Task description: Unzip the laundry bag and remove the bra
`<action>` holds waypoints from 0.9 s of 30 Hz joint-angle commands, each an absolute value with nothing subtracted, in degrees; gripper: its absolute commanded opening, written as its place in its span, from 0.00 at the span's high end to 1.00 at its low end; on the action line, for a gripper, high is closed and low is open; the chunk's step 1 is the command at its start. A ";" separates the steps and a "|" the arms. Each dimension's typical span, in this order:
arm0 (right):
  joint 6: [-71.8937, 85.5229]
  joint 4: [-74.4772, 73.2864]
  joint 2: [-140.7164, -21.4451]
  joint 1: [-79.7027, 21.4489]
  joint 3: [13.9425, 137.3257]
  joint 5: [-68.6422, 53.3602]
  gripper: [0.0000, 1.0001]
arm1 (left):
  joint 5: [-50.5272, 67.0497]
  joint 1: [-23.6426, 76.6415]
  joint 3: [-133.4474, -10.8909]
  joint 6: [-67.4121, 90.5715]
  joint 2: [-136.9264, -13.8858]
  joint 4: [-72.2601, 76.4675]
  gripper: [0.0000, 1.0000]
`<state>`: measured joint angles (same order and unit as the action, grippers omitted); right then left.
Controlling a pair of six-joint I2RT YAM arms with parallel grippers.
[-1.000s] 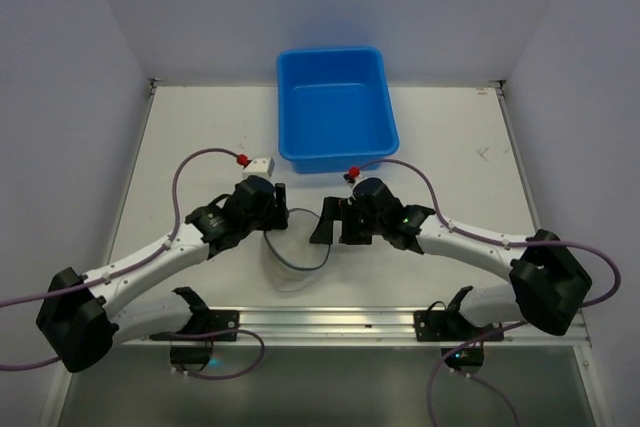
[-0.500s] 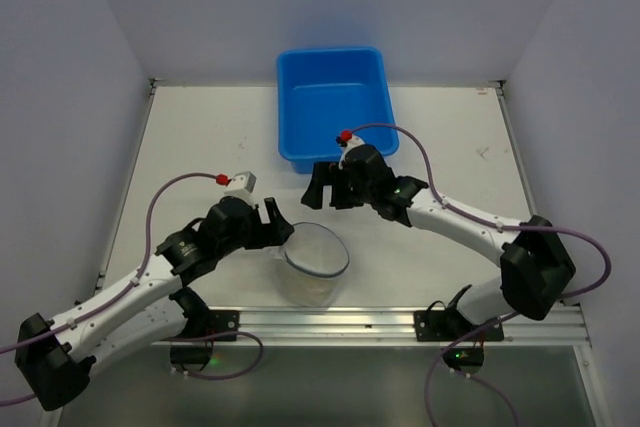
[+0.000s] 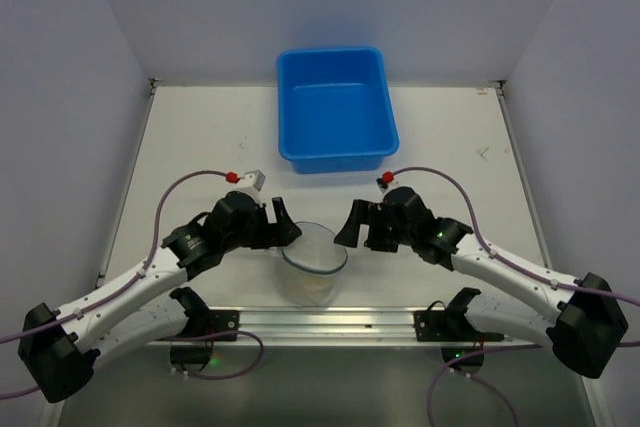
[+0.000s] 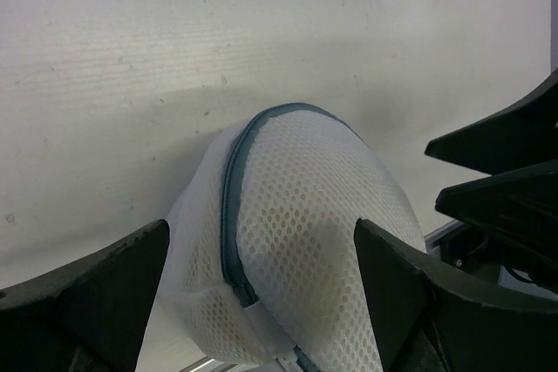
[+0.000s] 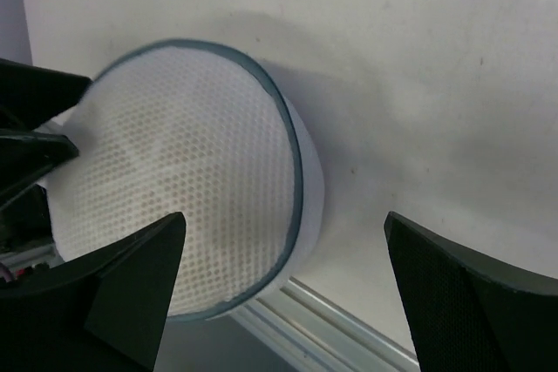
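Laundry bag (image 3: 312, 265) stands low in the centre of the overhead frame, apparently zipped shut, the bra (image 5: 174, 189) only a yellowish tint through the mesh. Left gripper (image 3: 286, 225) and right gripper (image 3: 348, 227) flank it, both spread wide and empty. Best to pin the drum with one, then seek the zip pull, which I cannot pick out. Blue tub (image 3: 335, 159) sits beyond.

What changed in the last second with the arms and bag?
The left tool and right tool pulled apart off the laundry bag, uncovering it; the right swung toward the blue tub, then back. Both now flank the bag, open. Bag shifted slightly right and frontward; tub stayed put.
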<state>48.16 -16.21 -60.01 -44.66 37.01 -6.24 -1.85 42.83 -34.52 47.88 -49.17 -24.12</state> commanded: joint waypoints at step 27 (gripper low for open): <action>32.80 -3.24 -85.68 -41.49 55.36 -16.98 0.88 | -4.56 42.98 -22.68 56.86 -39.91 -14.33 0.96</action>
